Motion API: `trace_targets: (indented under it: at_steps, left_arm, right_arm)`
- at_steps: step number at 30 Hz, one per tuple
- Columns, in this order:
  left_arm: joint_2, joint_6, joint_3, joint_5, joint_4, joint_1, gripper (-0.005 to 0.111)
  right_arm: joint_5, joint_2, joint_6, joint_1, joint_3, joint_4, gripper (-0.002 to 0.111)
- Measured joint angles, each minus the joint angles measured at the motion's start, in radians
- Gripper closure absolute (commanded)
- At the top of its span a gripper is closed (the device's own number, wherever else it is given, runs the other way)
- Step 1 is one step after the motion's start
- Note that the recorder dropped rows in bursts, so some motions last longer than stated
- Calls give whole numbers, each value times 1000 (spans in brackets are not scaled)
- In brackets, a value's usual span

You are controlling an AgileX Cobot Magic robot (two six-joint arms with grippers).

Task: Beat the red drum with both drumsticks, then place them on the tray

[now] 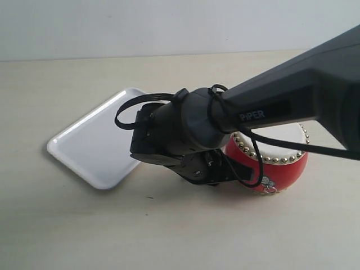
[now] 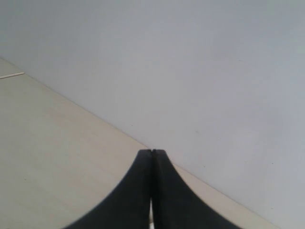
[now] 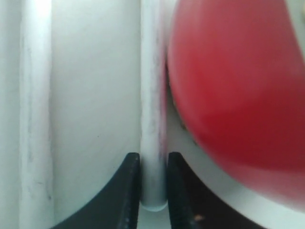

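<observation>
Right pincer [image 3: 153, 158] clamps one drumstick [image 3: 152, 71] beside the blurred red drum [image 3: 238, 95]; left pincer [image 2: 151, 151] closed, empty.

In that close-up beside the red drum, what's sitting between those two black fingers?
A pale drumstick runs between the fingers of the right gripper, lying right beside the red drum. The right wrist view shows it.

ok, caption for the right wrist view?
Right gripper straddling one drumstick beside the red drum, second stick alongside.
</observation>
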Motion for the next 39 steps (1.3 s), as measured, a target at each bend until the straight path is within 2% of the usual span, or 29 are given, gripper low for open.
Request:
trace_targets:
  at_steps: [11, 16, 26, 34, 39]
  left_arm:
    - [0, 0, 0, 0, 0, 0, 107]
    - [0, 0, 0, 0, 0, 0, 107]
    - [0, 0, 0, 0, 0, 0, 107]
    - [0, 0, 0, 0, 0, 0, 107]
    - [0, 0, 0, 0, 0, 0, 107]
  right_arm:
    - [-34, -92, -5, 0, -7, -35, 106]
    - [-84, -148, -89, 0, -33, -35, 108]
    - [-318, -382, -382, 0, -29, -43, 108]
    - [-671, -572, -481, 0, 146, -9, 108]
    - [-777, -661, -523, 0, 257, -7, 108]
